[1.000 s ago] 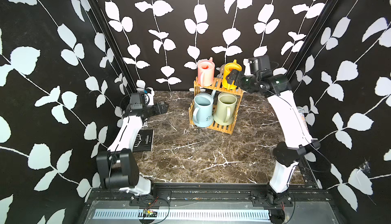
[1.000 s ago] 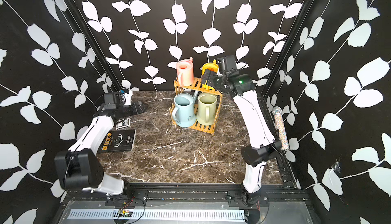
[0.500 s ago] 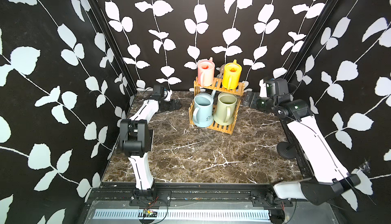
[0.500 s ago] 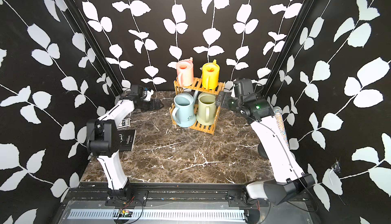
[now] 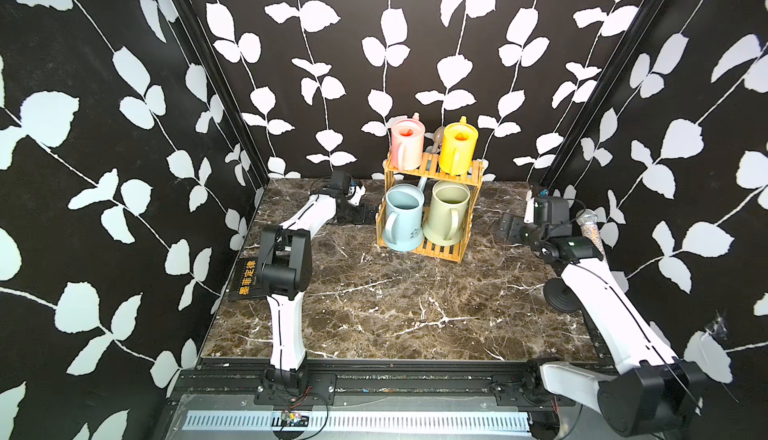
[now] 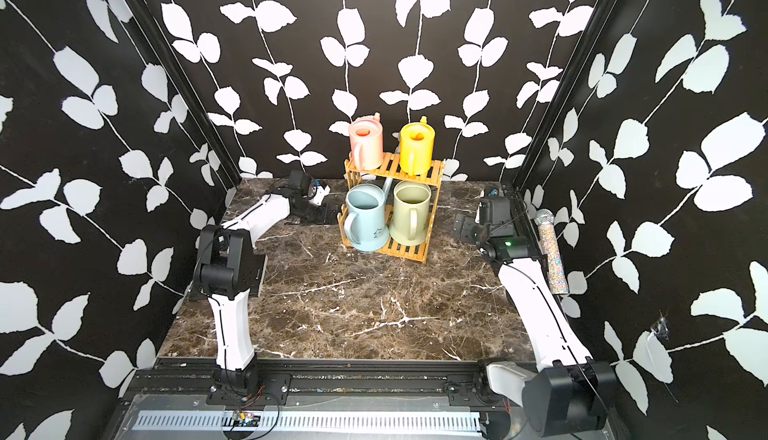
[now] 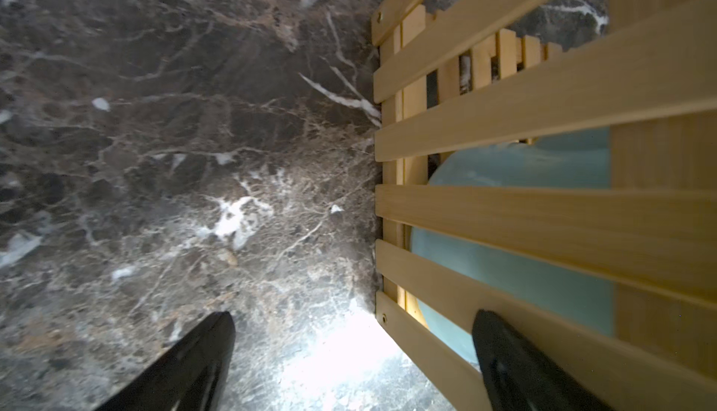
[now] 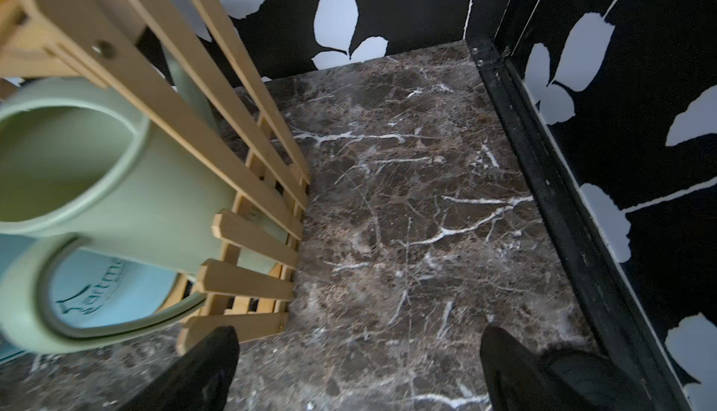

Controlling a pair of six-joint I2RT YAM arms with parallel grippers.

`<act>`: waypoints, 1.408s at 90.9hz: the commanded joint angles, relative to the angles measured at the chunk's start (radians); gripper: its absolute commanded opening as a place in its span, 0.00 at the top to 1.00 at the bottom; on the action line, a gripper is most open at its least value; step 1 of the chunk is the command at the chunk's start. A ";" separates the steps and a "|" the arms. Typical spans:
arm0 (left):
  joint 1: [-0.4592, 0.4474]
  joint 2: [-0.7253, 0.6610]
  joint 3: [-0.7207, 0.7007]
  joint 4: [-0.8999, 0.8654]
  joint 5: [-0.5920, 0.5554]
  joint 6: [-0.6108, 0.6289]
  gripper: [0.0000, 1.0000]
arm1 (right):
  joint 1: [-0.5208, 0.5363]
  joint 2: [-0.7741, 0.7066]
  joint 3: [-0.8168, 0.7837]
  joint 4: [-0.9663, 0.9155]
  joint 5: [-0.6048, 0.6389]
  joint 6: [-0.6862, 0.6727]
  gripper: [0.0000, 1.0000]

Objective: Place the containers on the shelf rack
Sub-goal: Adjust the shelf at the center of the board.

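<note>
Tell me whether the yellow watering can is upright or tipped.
Upright: the yellow watering can stands on its base on the top tier of the shelf rack, mouth facing up.

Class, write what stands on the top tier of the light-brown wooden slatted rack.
A small pink plastic watering can and a small yellow plastic watering can, side by side. Their bodies hide most of their spouts.

The right gripper [image 5: 508,226] is off the yellow can [image 5: 457,149] on the rack's [image 5: 432,170] top tier and hangs well above the desk [image 5: 395,305], apart from the rack. The left gripper [image 5: 362,213] now sits just beside the rack, away from the left wall. The left elbow now covers part of the book [image 5: 245,278].
</note>
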State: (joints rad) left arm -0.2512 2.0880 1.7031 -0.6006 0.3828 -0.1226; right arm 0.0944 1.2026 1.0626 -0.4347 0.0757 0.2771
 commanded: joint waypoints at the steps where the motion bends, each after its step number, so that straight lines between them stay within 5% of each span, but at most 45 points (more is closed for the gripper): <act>1: -0.024 -0.099 -0.040 -0.029 0.021 0.012 0.01 | -0.035 0.021 -0.050 0.219 -0.003 -0.091 0.01; 52: -0.073 -0.208 -0.179 0.034 0.046 -0.020 0.02 | -0.064 0.196 -0.349 0.705 0.019 -0.159 0.01; 101: -0.101 -0.212 -0.225 0.083 0.057 -0.020 0.02 | -0.074 0.242 -0.413 0.936 0.056 -0.257 0.01; 128: -0.038 -0.452 -0.466 0.230 -0.205 0.160 0.01 | -0.078 0.197 -0.435 0.879 0.013 -0.251 0.01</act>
State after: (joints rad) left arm -0.3271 1.7958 1.3514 -0.4835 0.3019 -0.0711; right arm 0.0189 1.4307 0.6434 0.4297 0.1043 0.0353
